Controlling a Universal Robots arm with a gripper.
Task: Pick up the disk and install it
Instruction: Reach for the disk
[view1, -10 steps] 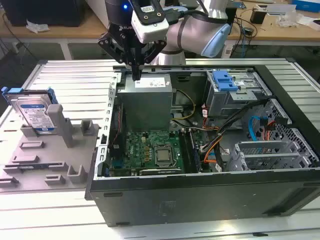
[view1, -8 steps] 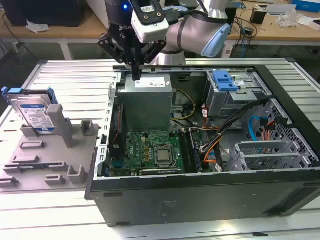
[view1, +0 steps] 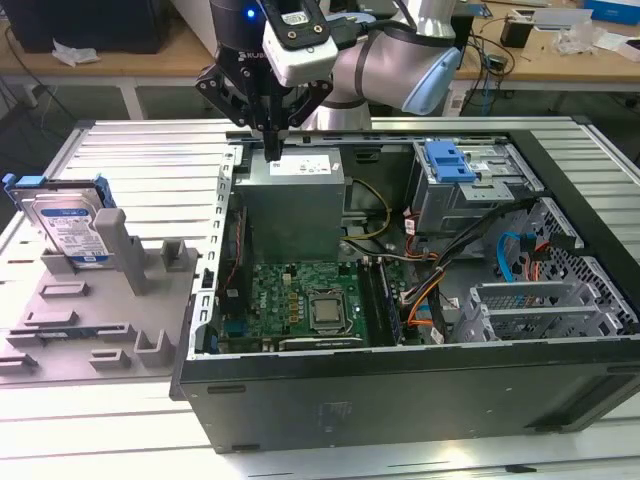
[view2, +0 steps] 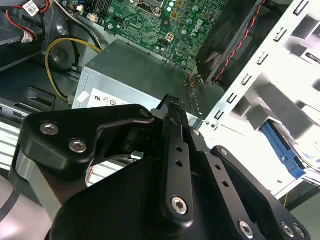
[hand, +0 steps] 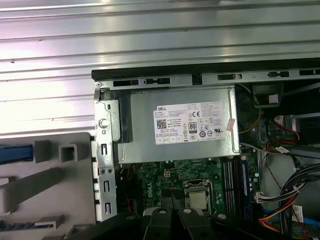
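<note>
The disk (view1: 68, 225), a silver drive with a white and blue label in a blue bracket, stands tilted on edge in a grey fixture (view1: 100, 320) at the exterior view's left, outside the computer case. My gripper (view1: 272, 150) hangs well to its right, over the back edge of the case, just above the grey power supply box (view1: 295, 205). Its black fingers are shut with nothing between them. In the second wrist view the gripper (view2: 172, 106) points down at that box (view2: 135, 75). A strip of the blue bracket (hand: 15, 152) shows in the first wrist view.
The open case (view1: 400, 390) lies on its side on a slatted metal table (view1: 140, 160). Inside are the motherboard (view1: 300, 305), loose cables (view1: 450, 270) and a drive cage with a blue tab (view1: 447, 160) at the exterior view's right. Cluttered benches stand behind.
</note>
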